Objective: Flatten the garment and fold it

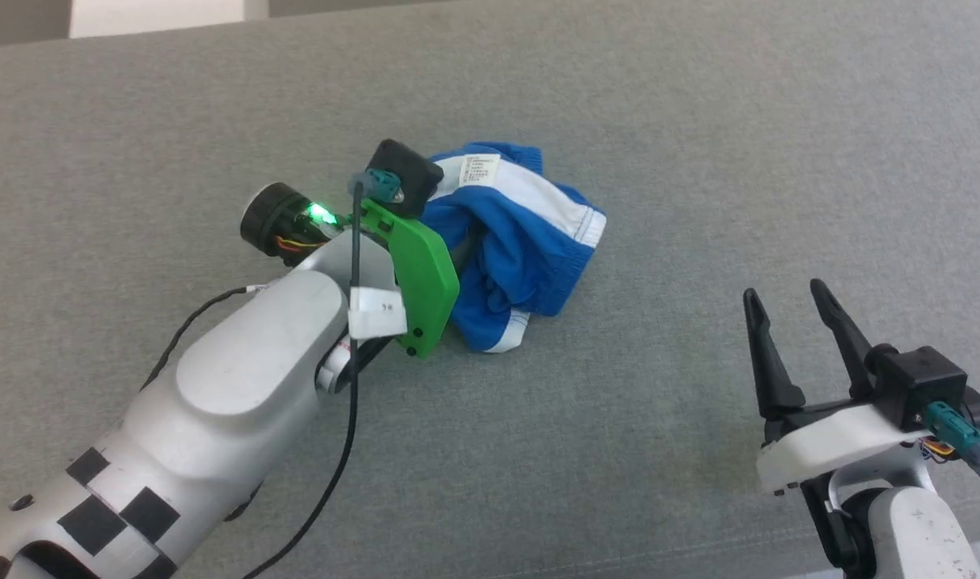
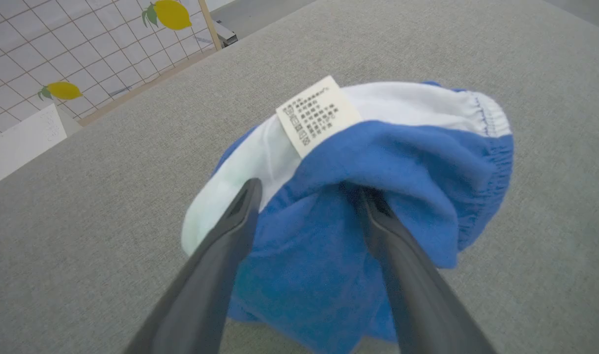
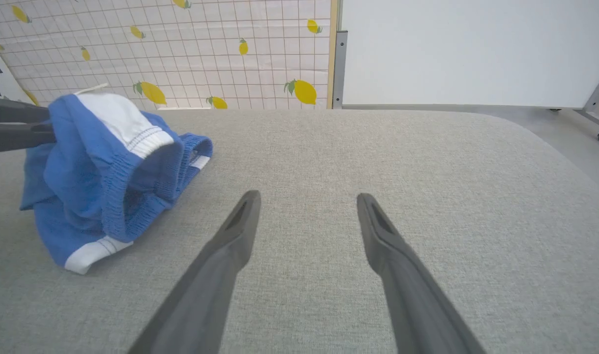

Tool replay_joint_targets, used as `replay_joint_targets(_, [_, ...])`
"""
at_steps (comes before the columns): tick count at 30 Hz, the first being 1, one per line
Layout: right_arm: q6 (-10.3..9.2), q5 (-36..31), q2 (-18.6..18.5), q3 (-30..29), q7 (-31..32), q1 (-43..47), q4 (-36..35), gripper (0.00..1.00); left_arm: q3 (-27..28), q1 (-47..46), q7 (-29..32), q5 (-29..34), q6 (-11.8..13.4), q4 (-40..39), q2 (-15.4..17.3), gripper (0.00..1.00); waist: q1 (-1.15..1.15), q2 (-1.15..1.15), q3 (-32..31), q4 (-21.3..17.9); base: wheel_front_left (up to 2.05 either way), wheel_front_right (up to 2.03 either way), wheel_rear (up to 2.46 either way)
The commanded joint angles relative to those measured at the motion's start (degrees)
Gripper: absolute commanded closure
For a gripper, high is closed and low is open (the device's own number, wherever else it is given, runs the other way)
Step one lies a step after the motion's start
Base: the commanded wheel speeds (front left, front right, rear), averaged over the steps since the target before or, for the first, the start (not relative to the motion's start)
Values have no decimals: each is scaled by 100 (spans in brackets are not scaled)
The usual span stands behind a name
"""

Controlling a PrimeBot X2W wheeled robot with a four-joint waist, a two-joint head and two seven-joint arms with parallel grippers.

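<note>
The garment [image 1: 530, 233] is a crumpled heap of bright blue shorts with white stripes, lying on the grey padded surface [image 1: 699, 121] at the middle. Its white label [image 2: 319, 115] faces up on a white band. My left gripper [image 2: 306, 191] is pushed into the heap from the left with its jaws spread wide; blue cloth sits between the fingers and drapes over the right fingertip [image 2: 373, 206]. My right gripper [image 1: 783, 289] stands open at the lower right, well apart from the garment [image 3: 107, 167], with nothing between its fingers.
The grey surface's far edge [image 3: 378, 112] runs in front of a white tiled wall with lemon prints [image 3: 230, 49] and a white board [image 3: 476, 49]. A black cable [image 1: 337, 474] hangs along my left forearm.
</note>
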Motion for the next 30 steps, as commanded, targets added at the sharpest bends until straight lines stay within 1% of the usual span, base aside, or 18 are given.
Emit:
replay_joint_targets(1, [-9,40,19,8,-48,-97,33,0,19,62,-116,54,-37,10,-14,0,0,0,-11,16,0,0,0])
replay_joint_targets(4, [-9,12,19,-5,-34,-82,94,0,124,47,-421,65,-27,-12,-13,0,0,0,-160,156,0,0,0])
replay_joint_targets(7, [-9,-27,19,-19,13,-58,119,0,322,78,-743,11,68,-71,28,0,0,0,-354,318,0,0,0])
replay_joint_targets(11, [-9,-85,19,-80,112,12,111,0,540,150,-1201,72,226,-213,232,0,0,0,-680,612,0,0,0])
replay_joint_targets(13, [-9,-108,19,-110,171,72,85,0,679,257,-1437,90,375,-305,381,0,0,0,-819,762,0,0,0])
replay_joint_targets(17, [-9,-126,19,-122,303,216,-14,0,988,699,-1867,40,767,-541,757,0,0,0,-1009,1006,0,0,0])
replay_joint_targets(22, [-9,-119,19,-143,433,445,-145,0,1229,1615,-2311,-14,1314,-947,1221,0,0,0,-1188,1243,0,0,0])
replay_joint_targets(26, [-9,-112,19,-150,515,587,-239,0,1314,2396,-2526,5,1707,-1405,1368,0,0,0,-1265,1364,0,0,0])
replay_joint_targets(30, [-9,-105,19,-139,574,673,-294,0,1292,2988,-2619,234,2045,-1889,1353,0,0,0,-1320,1428,0,0,0])
